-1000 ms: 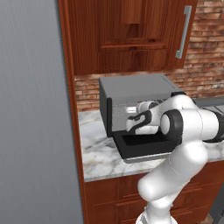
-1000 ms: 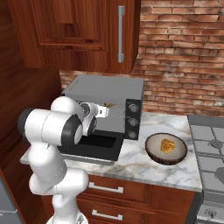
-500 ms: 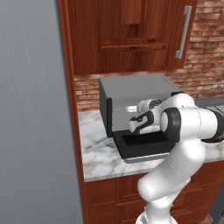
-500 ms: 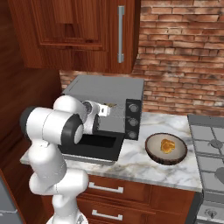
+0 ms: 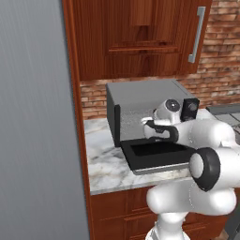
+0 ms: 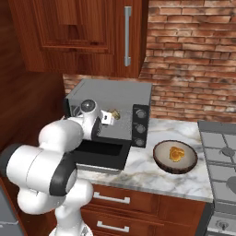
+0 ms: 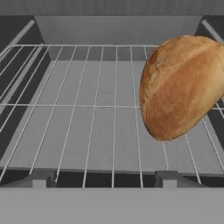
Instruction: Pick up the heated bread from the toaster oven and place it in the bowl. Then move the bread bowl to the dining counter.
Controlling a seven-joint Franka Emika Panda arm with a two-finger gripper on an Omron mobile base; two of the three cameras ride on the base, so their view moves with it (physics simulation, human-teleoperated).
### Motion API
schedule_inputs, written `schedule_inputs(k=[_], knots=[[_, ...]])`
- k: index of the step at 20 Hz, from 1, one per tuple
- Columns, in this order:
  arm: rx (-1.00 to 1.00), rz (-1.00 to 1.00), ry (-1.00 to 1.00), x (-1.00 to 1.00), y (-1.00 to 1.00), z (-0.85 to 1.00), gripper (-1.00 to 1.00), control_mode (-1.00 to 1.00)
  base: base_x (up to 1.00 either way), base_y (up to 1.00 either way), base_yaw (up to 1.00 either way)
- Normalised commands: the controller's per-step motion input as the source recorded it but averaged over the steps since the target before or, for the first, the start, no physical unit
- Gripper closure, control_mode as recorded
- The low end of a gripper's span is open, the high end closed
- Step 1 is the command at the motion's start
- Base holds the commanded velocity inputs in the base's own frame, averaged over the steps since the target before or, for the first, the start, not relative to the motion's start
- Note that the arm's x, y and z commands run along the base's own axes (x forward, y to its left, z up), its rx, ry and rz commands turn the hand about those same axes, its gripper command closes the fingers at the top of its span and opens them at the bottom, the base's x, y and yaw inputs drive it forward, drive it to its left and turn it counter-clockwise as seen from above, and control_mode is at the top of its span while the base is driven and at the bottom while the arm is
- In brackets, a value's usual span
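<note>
Toaster oven (image 6: 110, 99) sits centre-left of the right base frame, door (image 6: 99, 154) dropped flat toward you, wrist at the mouth. In the hand frame the wire rack (image 7: 87, 105) runs across the middle and the bread (image 7: 181, 85) fills the upper right, a golden-brown loaf standing tall on the rack near the right wall.

Jaws: you cannot tell from these frames whether they are spread or pressed together. Two small grey tabs (image 7: 37, 178) at the bottom of the hand frame, well apart, may be the tips; if so they are spread and hold nothing.

Bowl (image 6: 175, 156) is on the worktop (image 6: 147, 170) at centre-right of the right base frame, beside the stove (image 6: 221, 152), with a small golden lump (image 6: 175, 154) already in it. Check whether that piece belongs there before you commit.

Step in hand, as judged: reach in and take the bread.
- The loaf lies right of the hand's centreline. Shift toward it first, then advance.
- Keep clear of the right wall and the rack wires.
- Close across the loaf's narrower width; it looks rounded and may roll or slip.
- Pull straight back over the door before swinging to the bowl.
</note>
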Motion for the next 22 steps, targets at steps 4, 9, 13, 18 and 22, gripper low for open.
schedule_inputs(k=[4,9,13,18,22], knots=[[0.00,0.00,0.29,-1.00,0.00,-0.51,-1.00,-1.00,0.00,0.00,0.00],[0.00,0.00,0.27,-1.00,0.00,-0.55,-1.00,-1.00,0.00,0.00,0.00],[0.00,0.00,0.29,-1.00,0.00,-0.53,-1.00,-1.00,0.00,0.00,0.00],[0.00,-0.01,0.20,-1.00,0.00,-0.14,-1.00,-1.00,0.00,0.00,0.00],[0.05,-0.13,-0.09,-0.64,-0.09,0.58,-1.00,-1.00,0.00,0.00,0.00]])
